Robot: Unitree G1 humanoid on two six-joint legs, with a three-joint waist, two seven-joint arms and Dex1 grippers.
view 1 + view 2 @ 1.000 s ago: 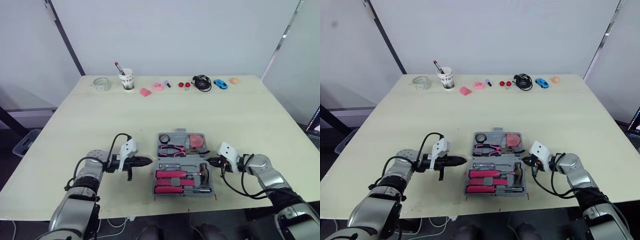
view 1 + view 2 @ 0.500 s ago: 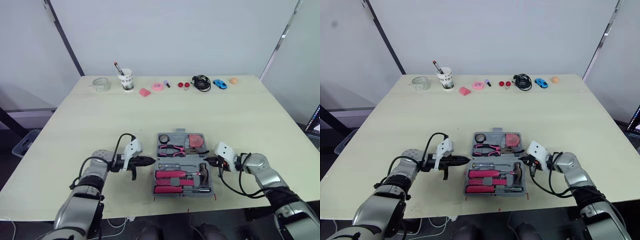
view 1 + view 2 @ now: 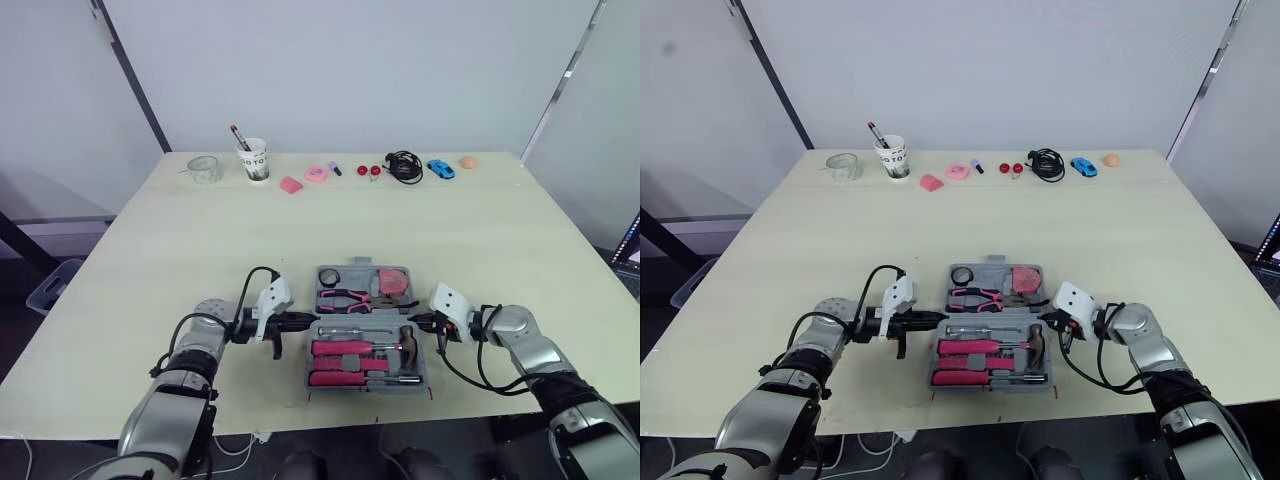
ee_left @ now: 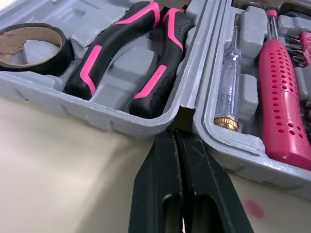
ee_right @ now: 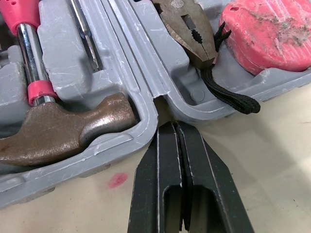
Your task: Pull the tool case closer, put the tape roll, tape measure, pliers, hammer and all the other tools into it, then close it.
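The open tool case [image 4: 112, 116] lay near the front edge of the table [image 3: 200, 250], between the 2 grippers. The left gripper [image 4: 177, 141] had its fingers pressed together with nothing between them, tips at the hinge notch on the case's left side. The right gripper [image 5: 177, 128], likewise pinched narrow and empty, sat at the right-side notch. The tape roll [image 4: 53, 63], pliers [image 4: 121, 53] and tape measure [image 5: 272, 29] filled the far half. The hammer [image 5: 63, 131] and pink-handled screwdriver [image 4: 282, 97] filled the near half.

Head stereo pair looked forward and down over table [image 3: 480, 230]; tool case [image 3: 365, 317] low centre of frame. Wrist cameras sat very close, facing it from opposite ends. All views shared the case.
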